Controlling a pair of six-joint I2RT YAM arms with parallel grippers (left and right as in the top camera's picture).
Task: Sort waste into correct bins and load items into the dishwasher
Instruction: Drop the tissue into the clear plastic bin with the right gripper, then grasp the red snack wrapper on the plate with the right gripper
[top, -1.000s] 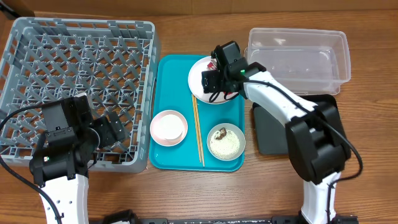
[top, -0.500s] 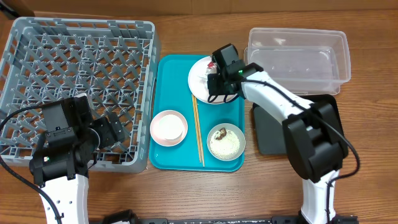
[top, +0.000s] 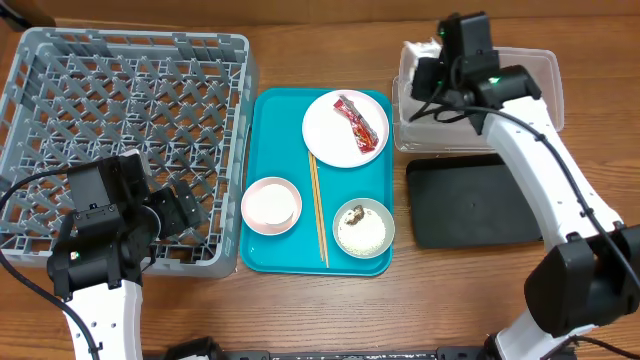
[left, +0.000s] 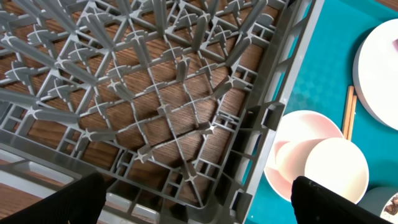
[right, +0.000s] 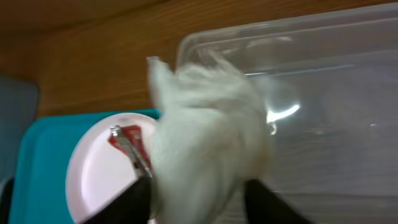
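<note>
Now my right claw (right: 196, 194) has left the white plate (top: 330, 135) and swung out over the clear plastic tub (top: 545, 100), whose rim lies just beneath it. Its jaws, roughly half apart, are opening and letting go of the crumpled white tissue (right: 205, 124), which looks puffy and blurred. Binning looks imminent. The red wrapper (top: 358, 118) stays behind the claw, on the plate.

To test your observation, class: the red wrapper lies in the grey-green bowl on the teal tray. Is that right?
Not right. The red wrapper lies on the white plate, not in the grey-green bowl. The plate is on the teal tray, as the overhead view shows.
</note>
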